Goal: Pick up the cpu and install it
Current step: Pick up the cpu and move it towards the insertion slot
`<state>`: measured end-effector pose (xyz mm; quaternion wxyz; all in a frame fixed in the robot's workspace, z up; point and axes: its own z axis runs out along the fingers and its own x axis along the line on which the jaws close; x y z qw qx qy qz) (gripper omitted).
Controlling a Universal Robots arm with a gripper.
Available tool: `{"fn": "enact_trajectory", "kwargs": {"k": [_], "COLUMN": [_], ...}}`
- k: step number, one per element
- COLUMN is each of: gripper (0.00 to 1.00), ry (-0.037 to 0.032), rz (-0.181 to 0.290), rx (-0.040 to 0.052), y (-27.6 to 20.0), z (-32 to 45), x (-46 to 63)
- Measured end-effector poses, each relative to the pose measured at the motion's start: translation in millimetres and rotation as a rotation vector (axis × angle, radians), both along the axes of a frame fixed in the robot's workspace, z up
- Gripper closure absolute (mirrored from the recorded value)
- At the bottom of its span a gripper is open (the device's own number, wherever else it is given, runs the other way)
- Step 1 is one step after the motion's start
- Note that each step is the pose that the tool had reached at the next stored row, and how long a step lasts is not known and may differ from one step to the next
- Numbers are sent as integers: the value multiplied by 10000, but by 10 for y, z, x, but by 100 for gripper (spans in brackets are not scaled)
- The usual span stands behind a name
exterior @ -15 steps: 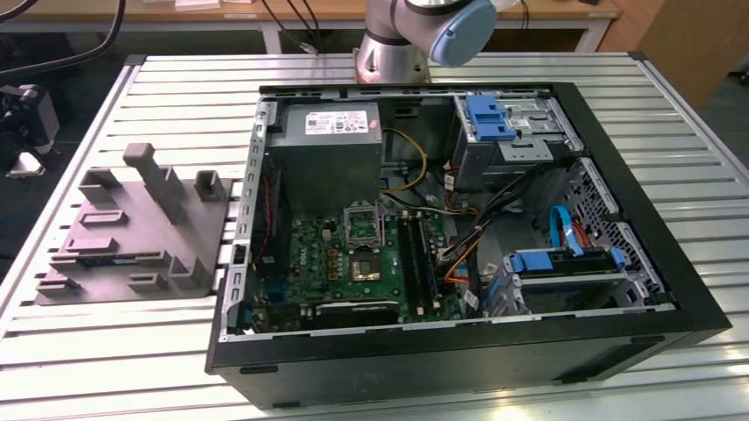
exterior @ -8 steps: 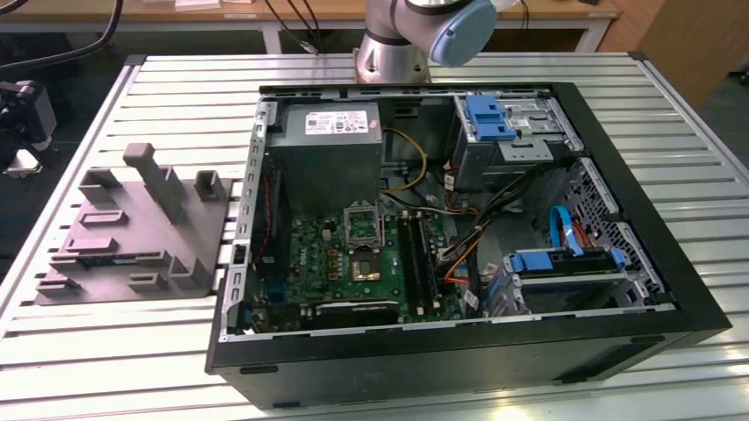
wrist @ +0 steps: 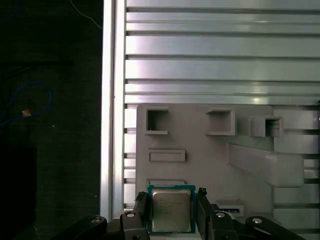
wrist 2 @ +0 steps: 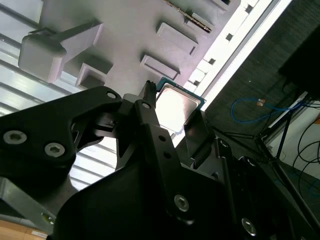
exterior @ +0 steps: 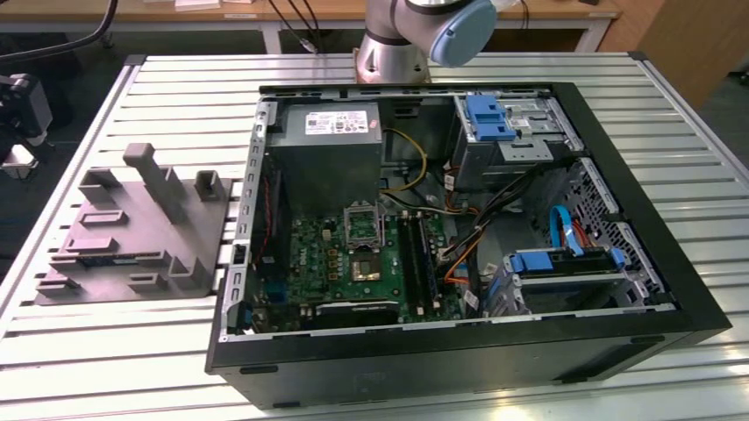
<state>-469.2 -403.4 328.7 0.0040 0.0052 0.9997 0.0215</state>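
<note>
Worktop: pale slatted metal worktop (exterior: pixel 105 368) is carrying an open black computer case (exterior: pixel 468 373), with a grey fixture tray (exterior: pixel 117 237) lying just beside it on the exterior view's left.

Pincer: in the first wrist view the pincer (wrist: pixel 171 196) is hanging over the tray. Its two dark fingers (wrist: pixel 141 206) are pressing on opposite edges of the cpu (wrist: pixel 171 212), so it is looking clamped on the chip, not standing apart.

Cpu: the chip is sitting flat between the fingers, silvery top facing the camera. In the second wrist view (wrist 2: pixel 176 104) it is appearing to float clear of the tray's pockets, so I am judging it lifted.

Grip risk: only thin rims are being held. Any jolt is likely to let the chip twist or slide out, and it would be dropping onto the tray or the slats.

Alignment risk: a chip that is sitting slightly skewed in the fingers is going to meet the motherboard (exterior: pixel 333 263) crooked, and pressing it down like that could be damaging both.

Clearance risk: cables (exterior: pixel 468 230) and drive bays are crowding the case interior, so the arm or fingers could be snagging on them.
</note>
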Motion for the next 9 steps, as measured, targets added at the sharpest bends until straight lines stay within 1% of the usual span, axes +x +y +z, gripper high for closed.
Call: {"fn": "enact_trajectory", "kwargs": {"k": [9], "gripper": [53], "ry": [0], "rz": [0], "rx": [0], "y": [0], "z": [101], "x": [0]}}
